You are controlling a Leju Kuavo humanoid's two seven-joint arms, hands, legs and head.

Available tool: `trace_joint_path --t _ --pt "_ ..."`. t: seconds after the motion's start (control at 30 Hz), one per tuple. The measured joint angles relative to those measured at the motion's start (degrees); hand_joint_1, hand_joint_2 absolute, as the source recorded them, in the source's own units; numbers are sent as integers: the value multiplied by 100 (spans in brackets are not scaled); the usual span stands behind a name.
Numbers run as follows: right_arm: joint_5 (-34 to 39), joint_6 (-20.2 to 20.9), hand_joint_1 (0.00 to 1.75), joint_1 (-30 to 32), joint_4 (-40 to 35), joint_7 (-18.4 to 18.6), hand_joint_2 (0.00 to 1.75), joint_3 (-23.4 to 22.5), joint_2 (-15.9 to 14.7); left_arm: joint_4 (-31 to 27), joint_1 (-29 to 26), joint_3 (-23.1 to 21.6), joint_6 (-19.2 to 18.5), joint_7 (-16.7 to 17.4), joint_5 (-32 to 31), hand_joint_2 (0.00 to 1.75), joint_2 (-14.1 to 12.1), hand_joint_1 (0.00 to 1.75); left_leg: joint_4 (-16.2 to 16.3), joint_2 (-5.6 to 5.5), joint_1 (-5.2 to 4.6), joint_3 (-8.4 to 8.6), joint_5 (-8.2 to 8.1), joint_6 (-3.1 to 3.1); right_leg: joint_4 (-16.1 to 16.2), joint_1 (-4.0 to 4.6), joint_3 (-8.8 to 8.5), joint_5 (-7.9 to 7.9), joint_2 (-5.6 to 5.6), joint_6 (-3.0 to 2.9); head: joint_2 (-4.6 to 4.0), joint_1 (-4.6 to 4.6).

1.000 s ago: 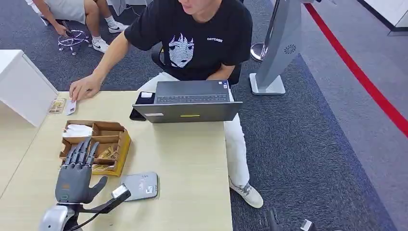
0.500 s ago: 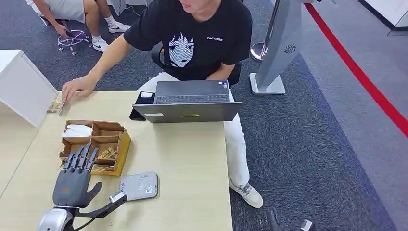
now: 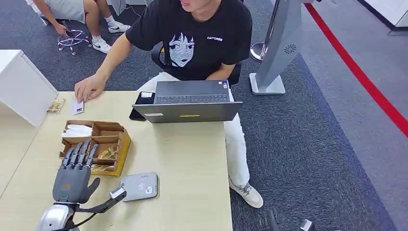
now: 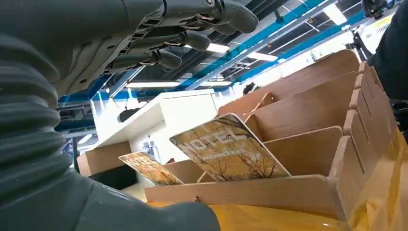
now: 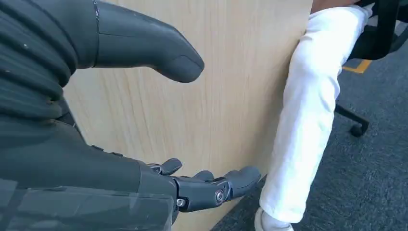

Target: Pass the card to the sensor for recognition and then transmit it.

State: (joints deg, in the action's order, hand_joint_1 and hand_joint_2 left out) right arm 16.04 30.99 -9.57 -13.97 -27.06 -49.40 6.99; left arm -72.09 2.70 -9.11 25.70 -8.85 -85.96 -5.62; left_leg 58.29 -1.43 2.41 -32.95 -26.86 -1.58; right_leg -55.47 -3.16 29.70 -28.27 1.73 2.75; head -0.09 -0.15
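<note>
- Left hand [image 3: 73, 179] is hovering flat over the light wooden table [image 3: 187, 159], fingers stretched out and spread, gripping nothing; fingertips are reaching over the near edge of the brown wooden compartment organizer [image 3: 96, 142].
- Organizer is sitting on a yellow base just ahead of the left hand; a white folded item [image 3: 77, 130] is lying in its far-left compartment, gold-printed hotel cards [image 4: 228, 154] are leaning tilted in the near compartments right under the fingers.
- Grey flat card sensor pad [image 3: 139, 186] is lying just right of the left hand, beside the thumb.
- Person's hand [image 3: 88, 88] is pressing a small white card [image 3: 77, 107] on the table well beyond the organizer; another gold-printed card [image 3: 56, 106] is lying just left of it.
- Open grey laptop [image 3: 190, 101] is standing far ahead and to the right.
- Right hand [image 5: 159, 144] is hanging beside the table's side panel, fingers loosely apart, nothing in it.
</note>
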Motion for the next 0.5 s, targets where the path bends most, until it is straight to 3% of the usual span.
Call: trace_joint_path --t 0.03,0.07,0.5 --pt "0 0 0 0 0 0 175 0 0 13 11 0 4 0 0 175 2 56 0 0 0 0 0 0 0 0 0 0 0 0 0 0" --pt "-4 2 0 -1 0 0 175 0 0 31 25 0 11 0 0 175 2 175 0 0 0 0 0 0 0 0 0 0 0 0 0 0" --pt "2 72 0 -1 0 35 175 0 0 204 62 2 -31 -94 256 175 -2 175 0 0 0 0 0 0 0 0 -1 0 0 0 0 -2"
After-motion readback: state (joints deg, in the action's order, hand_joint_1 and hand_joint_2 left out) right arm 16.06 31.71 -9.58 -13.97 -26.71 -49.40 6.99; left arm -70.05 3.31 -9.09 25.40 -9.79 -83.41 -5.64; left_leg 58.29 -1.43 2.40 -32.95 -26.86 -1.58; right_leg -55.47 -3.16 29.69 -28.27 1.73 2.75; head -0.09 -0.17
